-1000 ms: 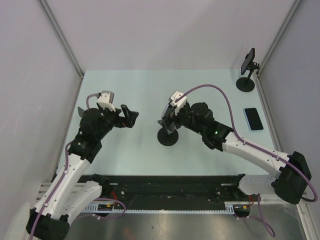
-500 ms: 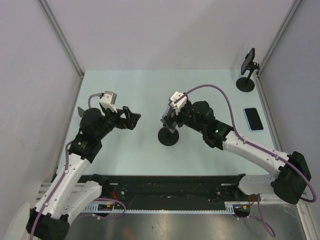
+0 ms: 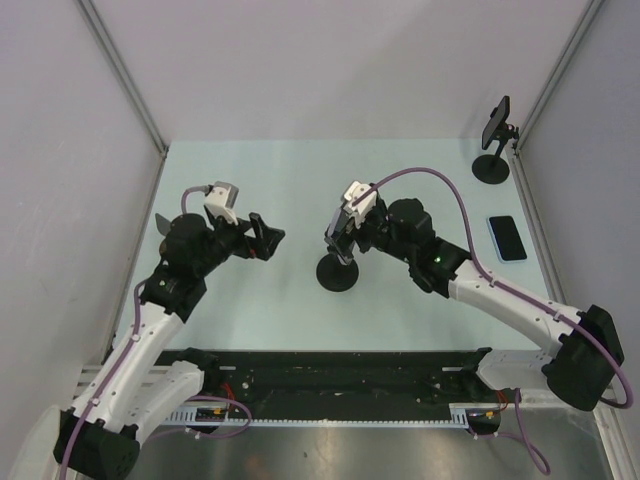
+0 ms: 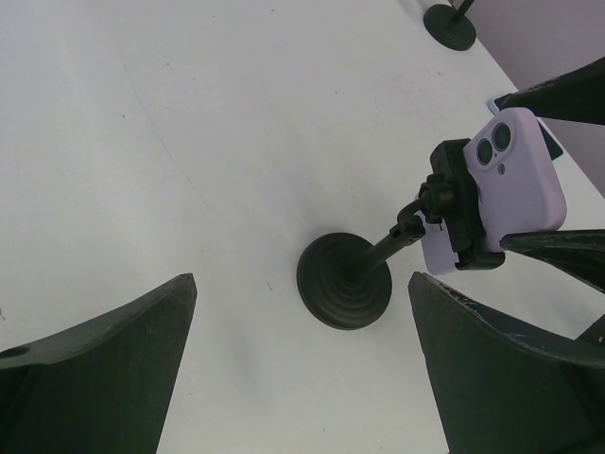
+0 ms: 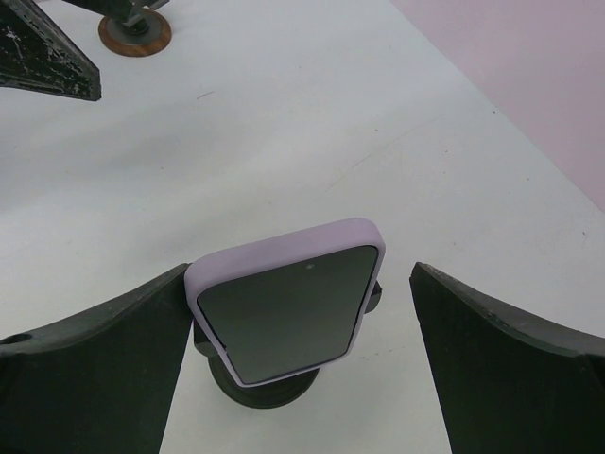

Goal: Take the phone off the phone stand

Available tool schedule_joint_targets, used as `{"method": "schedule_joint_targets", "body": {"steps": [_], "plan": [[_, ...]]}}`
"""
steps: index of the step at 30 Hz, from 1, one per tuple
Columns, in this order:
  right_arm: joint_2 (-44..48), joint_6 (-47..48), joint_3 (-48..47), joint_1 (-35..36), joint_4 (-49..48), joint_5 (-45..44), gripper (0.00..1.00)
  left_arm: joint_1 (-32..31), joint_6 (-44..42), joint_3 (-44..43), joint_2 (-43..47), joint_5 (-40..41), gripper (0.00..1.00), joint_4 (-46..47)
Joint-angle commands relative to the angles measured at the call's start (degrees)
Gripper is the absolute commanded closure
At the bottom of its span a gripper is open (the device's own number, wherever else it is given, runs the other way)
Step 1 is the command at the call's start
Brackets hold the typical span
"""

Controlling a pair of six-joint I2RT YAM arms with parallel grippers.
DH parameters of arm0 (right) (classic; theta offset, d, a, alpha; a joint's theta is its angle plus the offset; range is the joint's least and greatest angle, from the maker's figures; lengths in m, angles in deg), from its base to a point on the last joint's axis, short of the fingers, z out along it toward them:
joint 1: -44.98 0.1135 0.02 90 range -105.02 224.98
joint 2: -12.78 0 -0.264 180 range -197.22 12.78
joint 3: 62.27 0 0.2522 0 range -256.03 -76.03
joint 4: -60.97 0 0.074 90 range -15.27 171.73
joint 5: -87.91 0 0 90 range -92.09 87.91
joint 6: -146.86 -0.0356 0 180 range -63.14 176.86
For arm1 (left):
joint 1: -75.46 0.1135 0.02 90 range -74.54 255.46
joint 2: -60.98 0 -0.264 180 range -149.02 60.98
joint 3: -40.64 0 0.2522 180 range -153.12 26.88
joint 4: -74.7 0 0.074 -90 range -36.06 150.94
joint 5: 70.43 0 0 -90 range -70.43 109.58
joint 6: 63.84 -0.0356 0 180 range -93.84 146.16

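Straddling the lilac-cased rectangular phone (image 5: 288, 303), the right gripper (image 3: 337, 237) stands open. In the right wrist view its 2 black fingers (image 5: 95, 364) flank the handset. The finger on that view's left touches or nearly touches the case edge (I cannot tell which), and the other stands clear, with pale table showing in the gap. The phone sits between these jaws, tilted back, its dark screen facing the wrist camera.

The phone is held in the black round-based phone stand (image 4: 345, 281). The stand's black clamp (image 4: 454, 203) grips the back of the case beside the 2 camera lenses (image 4: 493, 147), and a thin stem slants down to the base. The base rests on the pale green tabletop (image 3: 260, 180), just below the right jaws.

The left gripper (image 3: 264, 238) is spread wide and holds nothing. It points at the stand, which lies ahead of its jaws and apart from them — in the left wrist view the base shows in the gap between the 2 dark fingers (image 4: 95, 378).

Well apart from both pairs of jaws, a second black stand (image 3: 491, 167) carries a dark upright phone (image 3: 496, 122). A blue-cased flat phone (image 3: 508, 238) lies on the table nearer the right arm.
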Motion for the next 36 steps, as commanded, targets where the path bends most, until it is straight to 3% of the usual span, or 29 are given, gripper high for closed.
{"method": "schedule_joint_targets", "body": {"steps": [1,15,18,21,22,24,25,27,29,36], "plan": [[-0.9,1.4,-2.3,-2.2,-2.1,5.1,0.0,0.3,-1.7,0.0,-0.5,-2.6,0.0,1.3],[-4.8,2.6,-2.3,-4.3,-4.8,11.9,0.02,0.3,-2.4,-0.5,-4.4,-10.3,0.0,1.4],[-4.2,2.3,-2.3,-4.5,-4.5,12.2,0.1,0.3,-2.0,-0.7,-5.7,-11.7,0.0,1.3],[-2.6,0.7,-2.3,-4.5,-3.4,12.9,0.28,0.2,-1.6,-0.7,-6.4,-12.0,0.01,1.3],[-2.2,0.3,-2.3,-4.5,-2.7,13.3,0.41,0.1,-1.4,-0.7,-6.9,-11.9,0.01,1.4],[-1.0,-0.6,-2.3,-4.5,-1.9,14.1,0.57,-0.6,-0.8,-0.7,-7.2,-11.6,0.02,1.5],[-0.5,-1.4,-2.3,-4.4,-1.3,15.1,0.72,-0.9,-0.5,-0.7,-7.6,-11.5,0.02,1.5],[0.2,-2.0,-2.3,-4.3,-0.6,16.0,0.91,-2.5,0.1,-0.7,-7.9,-10.9,0.03,1.4],[1.1,-2.7,-2.3,-4.2,0.4,17.9,0.99,-4.9,0.6,-0.7,-8.1,-9.9,0.03,1.5],[3.1,-4.3,-1.9,-4.2,2.0,25.3,1.0,-13.8,4.6,4.5,-8.2,-2.1,0.05,7.6]]}}
